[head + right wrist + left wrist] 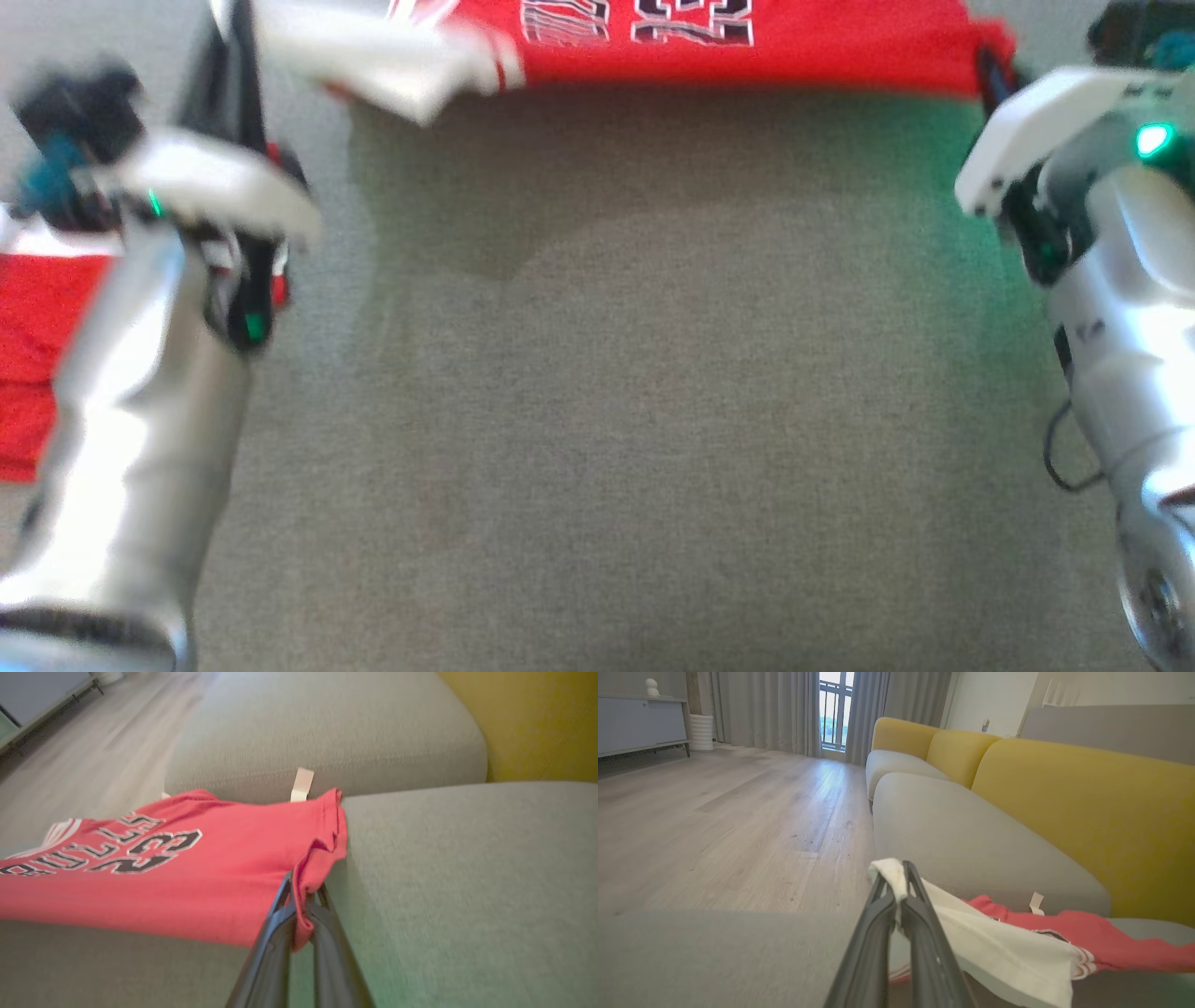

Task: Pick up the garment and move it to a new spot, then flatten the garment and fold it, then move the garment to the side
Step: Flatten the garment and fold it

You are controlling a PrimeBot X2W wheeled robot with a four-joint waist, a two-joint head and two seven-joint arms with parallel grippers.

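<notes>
Nearest each wrist camera, the left gripper (899, 872) is clamped on the white sleeve of the red garment (187, 877), the right gripper (303, 891) on its red corner. Beyond, the garment stretches between them over the grey sofa seat (597, 420).

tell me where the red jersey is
The red jersey stretches across the top of the head view over the grey sofa seat, left jaws pinching its white sleeve, right jaws its red edge.
</notes>
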